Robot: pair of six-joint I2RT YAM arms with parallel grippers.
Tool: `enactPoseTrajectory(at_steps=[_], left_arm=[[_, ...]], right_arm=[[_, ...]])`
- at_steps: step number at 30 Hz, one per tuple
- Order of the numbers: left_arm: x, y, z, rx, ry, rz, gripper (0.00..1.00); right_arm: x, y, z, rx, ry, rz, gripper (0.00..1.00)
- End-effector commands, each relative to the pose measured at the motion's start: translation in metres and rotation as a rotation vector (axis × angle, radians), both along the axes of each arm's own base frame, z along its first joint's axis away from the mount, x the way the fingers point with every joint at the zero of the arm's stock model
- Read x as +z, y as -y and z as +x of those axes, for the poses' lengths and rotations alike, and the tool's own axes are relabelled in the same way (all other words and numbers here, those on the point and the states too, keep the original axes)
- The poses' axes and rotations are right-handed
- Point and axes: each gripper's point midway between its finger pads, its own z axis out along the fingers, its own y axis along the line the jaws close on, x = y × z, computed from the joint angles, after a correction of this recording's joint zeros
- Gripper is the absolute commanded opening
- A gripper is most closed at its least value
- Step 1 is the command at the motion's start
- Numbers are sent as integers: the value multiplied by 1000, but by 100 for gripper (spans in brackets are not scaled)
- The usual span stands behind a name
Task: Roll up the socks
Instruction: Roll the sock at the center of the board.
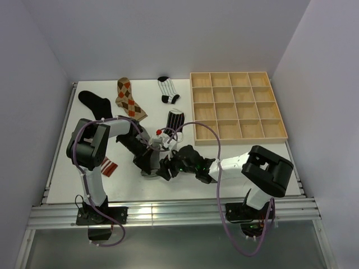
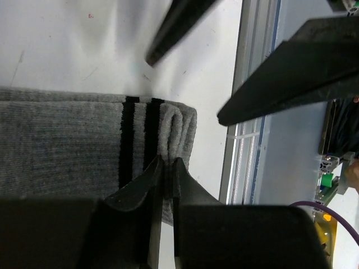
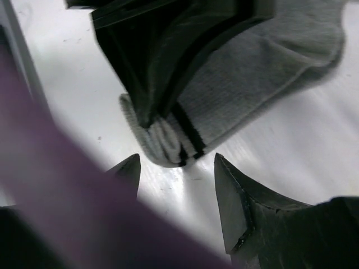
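Left gripper (image 2: 166,165): fingers nearly closed, pinching the folded cuff of a grey ribbed fabric sock with two black bands (image 2: 67,145). The cuff is doubled over just past the bands. The rest of the grey sock lies flat on the white desk (image 1: 67,185), close to the near edge and around mid-width.

Right gripper (image 3: 176,162): fingers wide apart, holding nothing. The tips sit either side of the cuff end and just short of it, with no contact visible. It faces the left gripper across the cuff.

Other socks lie towards the far edge:
- Plain black sock (image 1: 94,103), far-left.
- Tan-orange argyle sock (image 1: 129,100), just beside it.
- White sock with black stripes and black toe (image 1: 166,89), mid far edge.
- Black sock with thin white stripes (image 1: 175,120), nearer centre, close to the light wooden grid tray (image 1: 192,106) at the far-right corner.
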Motion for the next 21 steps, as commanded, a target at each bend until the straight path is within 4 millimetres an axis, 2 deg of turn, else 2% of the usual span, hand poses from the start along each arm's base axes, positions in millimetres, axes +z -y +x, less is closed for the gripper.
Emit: enactPoseTrajectory(at_steps=[1,2,3,4,5,6,7,10,14,15,17,21], left_arm=[[13,9,8,10,3,-71,0],[13,9,9,13,5,-72,0],[13,9,9,17,2,-70,1],[12,9,9,21,-2,-67,0],[12,9,10,23,-2,-67,0],[11,9,10,22,-1,-66,0],[11,9,11,24,-3,-63,0],[10,9,11,21,-15,-59,0],[10,10,9,15,-39,-65,0],[10,9,9,14,-49,-64,0],[11,10,8,11,-61,-70,0],[10,9,8,3,-81,-70,0]], right_arm=[[23,-18,-1,42,62,86,63],[24,-15,1,21,69,84,63],[35,-13,2,9,88,108,63],[33,-5,-2,-5,86,118,63],[48,0,-1,-24,112,150,64],[48,5,-3,-29,115,152,64],[42,11,-6,-31,110,135,63],[37,13,-9,-22,112,103,63],[20,3,-12,-1,110,57,63],[21,-2,-13,5,117,59,63],[12,-4,-11,0,127,29,63],[8,-5,-8,-6,147,12,63]])
